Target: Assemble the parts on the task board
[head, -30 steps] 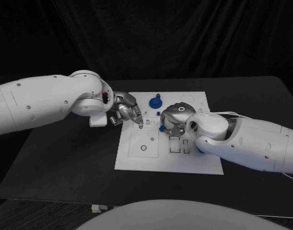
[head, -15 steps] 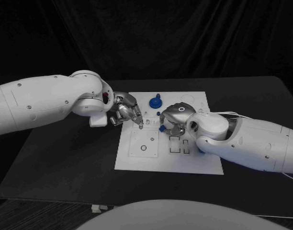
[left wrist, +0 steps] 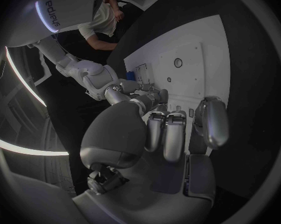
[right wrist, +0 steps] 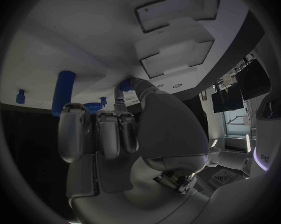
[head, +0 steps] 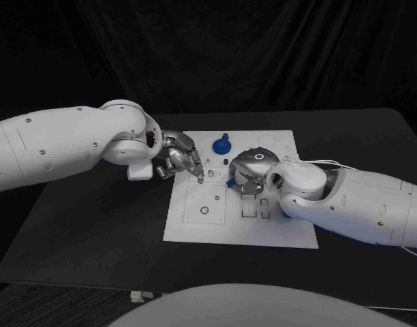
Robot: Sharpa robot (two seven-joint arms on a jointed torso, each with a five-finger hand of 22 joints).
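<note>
The white task board (head: 268, 231) lies in the middle of the black table. My right hand (head: 250, 167) hovers over the board's centre and pinches a small blue part (head: 231, 182) between thumb and a finger; the right wrist view shows that part (right wrist: 125, 86) at the fingertips (right wrist: 133, 84), against the board. A round blue part (head: 221, 145) and a small blue peg (head: 225, 135) stand at the board's far side. A blue cylinder (right wrist: 63, 92) stands on the board in the right wrist view. My left hand (head: 181, 162) sits at the board's left edge with fingers (left wrist: 165, 134) curled in, holding nothing.
Two rectangular recesses (head: 255, 206) and an oval hole (head: 204, 210) lie in the near half of the board. Both white arms reach low over the table from either side. Bare black table (head: 90, 238) surrounds the board.
My right hand has stayed in place with the blue part still pinched. The left hand has not moved.
</note>
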